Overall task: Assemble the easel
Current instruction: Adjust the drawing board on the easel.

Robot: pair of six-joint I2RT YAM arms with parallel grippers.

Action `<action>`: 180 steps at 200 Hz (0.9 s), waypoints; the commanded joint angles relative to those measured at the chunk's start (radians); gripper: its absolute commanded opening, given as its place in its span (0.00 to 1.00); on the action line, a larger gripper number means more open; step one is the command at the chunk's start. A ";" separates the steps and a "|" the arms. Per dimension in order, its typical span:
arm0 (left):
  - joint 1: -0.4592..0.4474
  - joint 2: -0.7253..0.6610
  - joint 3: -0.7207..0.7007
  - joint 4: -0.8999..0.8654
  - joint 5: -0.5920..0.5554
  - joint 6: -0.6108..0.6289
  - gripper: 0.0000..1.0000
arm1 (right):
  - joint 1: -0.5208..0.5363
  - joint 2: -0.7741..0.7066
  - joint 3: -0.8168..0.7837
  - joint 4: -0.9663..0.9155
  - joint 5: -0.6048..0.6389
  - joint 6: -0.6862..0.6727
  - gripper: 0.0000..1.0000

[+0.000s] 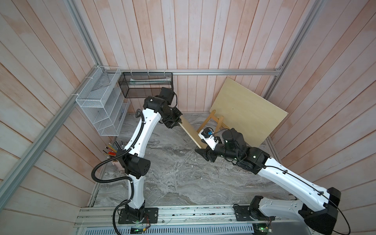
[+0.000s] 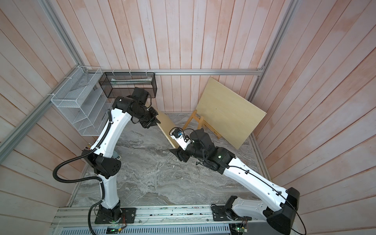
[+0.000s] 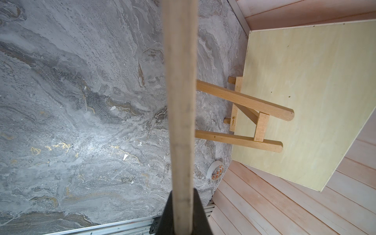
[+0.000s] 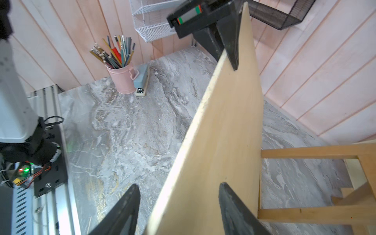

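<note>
The easel, a small honey-brown slat frame, stands at the back right of the table. Its legs and crossbars show in the left wrist view and the right wrist view. A pale plywood board is held on edge above the table, between my two grippers. My left gripper is shut on its far end. My right gripper is open and straddles the board's near end, with a gap on one side.
A second large pale board leans on the easel and the back right wall. A pink cup of pencils and a grey stapler stand at the left edge. White wire rack and black mesh basket hang at the back left. A tape roll lies by the wall.
</note>
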 commanded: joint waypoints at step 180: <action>-0.004 -0.013 0.012 0.023 0.022 -0.001 0.65 | 0.053 0.017 -0.033 0.037 0.211 0.031 0.01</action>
